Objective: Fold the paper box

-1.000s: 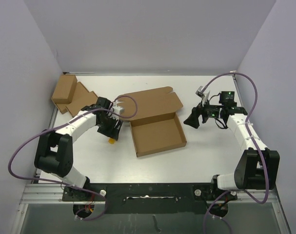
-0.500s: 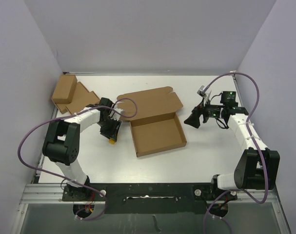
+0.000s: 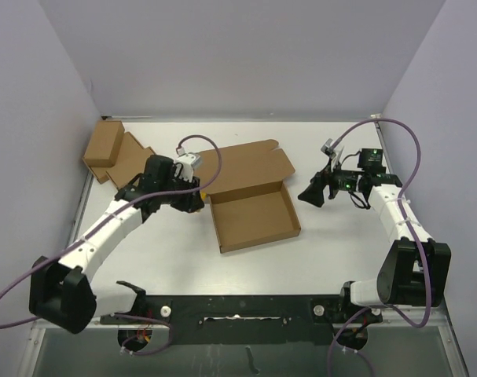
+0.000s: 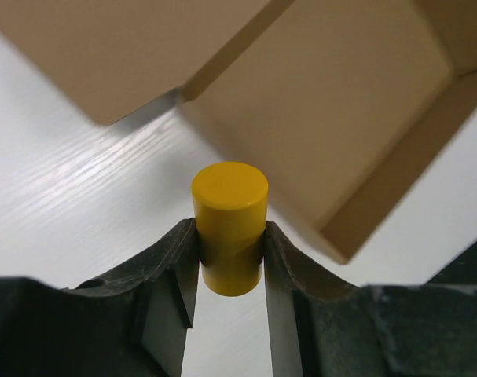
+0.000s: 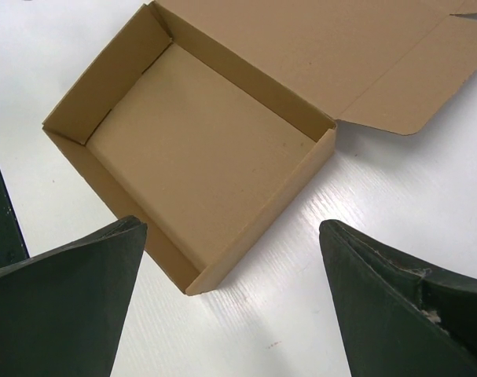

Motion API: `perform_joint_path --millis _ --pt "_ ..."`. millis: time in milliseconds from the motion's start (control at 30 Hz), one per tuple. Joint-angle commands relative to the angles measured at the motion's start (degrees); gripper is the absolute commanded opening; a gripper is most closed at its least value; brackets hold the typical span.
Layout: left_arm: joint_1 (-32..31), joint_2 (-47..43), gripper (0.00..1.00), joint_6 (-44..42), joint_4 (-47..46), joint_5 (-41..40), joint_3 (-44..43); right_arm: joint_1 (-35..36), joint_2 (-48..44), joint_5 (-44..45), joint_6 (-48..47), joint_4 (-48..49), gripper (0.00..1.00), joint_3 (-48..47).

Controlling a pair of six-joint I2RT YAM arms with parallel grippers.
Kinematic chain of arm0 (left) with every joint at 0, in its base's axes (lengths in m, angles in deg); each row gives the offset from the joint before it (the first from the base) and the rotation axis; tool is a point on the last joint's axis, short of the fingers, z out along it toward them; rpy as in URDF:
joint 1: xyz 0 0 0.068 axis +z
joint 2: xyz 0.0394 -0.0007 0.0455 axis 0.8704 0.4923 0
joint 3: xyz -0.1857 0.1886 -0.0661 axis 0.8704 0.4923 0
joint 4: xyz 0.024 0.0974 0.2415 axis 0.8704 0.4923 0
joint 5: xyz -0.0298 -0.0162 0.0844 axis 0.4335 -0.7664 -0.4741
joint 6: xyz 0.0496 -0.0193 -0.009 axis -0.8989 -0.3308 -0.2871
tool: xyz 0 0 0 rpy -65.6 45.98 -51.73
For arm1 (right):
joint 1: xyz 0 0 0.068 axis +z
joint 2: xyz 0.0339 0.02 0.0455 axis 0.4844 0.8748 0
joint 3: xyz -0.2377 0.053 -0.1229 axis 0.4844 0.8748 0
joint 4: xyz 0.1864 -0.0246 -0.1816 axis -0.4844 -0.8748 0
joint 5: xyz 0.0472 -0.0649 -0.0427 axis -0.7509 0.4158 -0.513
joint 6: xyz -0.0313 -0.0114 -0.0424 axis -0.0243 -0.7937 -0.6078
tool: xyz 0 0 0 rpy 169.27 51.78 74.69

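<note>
Two smaller brown cardboard boxes [image 3: 104, 145] are seen at the far-left corner of the white table [image 3: 340, 259], pressed up against each other. Just to their right, the left arm is stretched out towards the middle, and the left gripper [image 3: 192, 199] is brought right up beside the left wall of the paper box [image 3: 254, 218]. From the left wrist camera the grip is plain: a small yellow cylinder [image 4: 230, 224] is clamped between the two black fingers [image 4: 175, 259], its flat round end turned to the lens. The cylinder is held clear of the table. Beyond it, a corner of the box's tray and the edge of a flap are shown, blurred but close.

At mid-table the paper box is found lying open as a shallow rectangular tray. Its four walls are stood up and its lid is laid back flat on the far side, side tabs spread out.

Further right, the right gripper [image 3: 309, 195] is held near the box's right side, clear of the cardboard and pointed at it. Its jaws are spread wide with nothing between them, and the open tray and lid hinge are framed between the dark fingertips [image 5: 73, 298] in the right wrist view.
</note>
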Motion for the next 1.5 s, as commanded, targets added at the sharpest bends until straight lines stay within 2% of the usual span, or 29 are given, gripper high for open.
perform_joint_path --millis 0,167,267,467,500,600,667,833,1000,1167,1233,1367,1467 --pt "-8.74 -5.64 0.00 10.94 -15.59 5.70 2.85 -0.63 -1.35 -2.29 0.94 2.54 0.98 0.30" --pt "-19.14 0.48 0.00 13.55 -20.01 -4.48 0.44 -1.32 -1.11 -2.62 1.44 2.86 0.98 0.40" --pt "-22.11 7.68 0.00 13.58 -18.67 -9.81 -3.42 -1.77 -1.11 -2.64 1.65 3.08 0.98 0.54" --pt "-26.57 21.66 0.00 9.42 -13.31 -14.75 -13.88 -2.32 -0.76 -2.36 1.77 3.13 0.98 0.59" --pt "-27.05 23.90 0.03 8.69 -11.45 -15.61 -15.94 -2.29 -0.69 -2.38 1.80 3.17 0.98 0.59" --pt "-28.20 28.60 0.23 6.99 -8.08 -17.64 -20.30 -2.26 -0.46 -2.22 1.84 3.13 0.98 0.54" --pt "-28.52 30.83 0.32 6.72 -7.78 -17.94 -22.07 -2.27 -0.26 -2.16 1.71 3.04 0.98 0.49" --pt "-28.53 33.90 0.44 6.01 -6.93 -18.24 -24.77 -2.32 -0.06 -2.12 1.67 2.86 0.98 0.32" --pt "-28.48 36.14 0.48 4.89 -5.44 -18.21 -26.69 -2.41 0.12 -2.12 1.58 2.70 0.98 0.24" --pt "-28.53 33.29 0.49 5.06 -6.20 -18.86 -26.11 -2.45 0.25 -2.03 1.41 2.61 0.98 0.24" --pt "-28.26 29.75 0.53 5.65 -8.91 -19.34 -23.82 -2.41 0.37 -2.03 1.32 2.52 0.98 0.23" --pt "-25.37 18.83 0.65 8.39 -17.25 -17.19 -15.59 -2.26 0.60 -2.25 1.14 2.38 0.98 0.24" --pt "-19.77 9.77 0.74 12.46 -27.58 -12.56 -6.24 -2.26 0.73 -2.36 1.30 2.40 0.98 0.19"
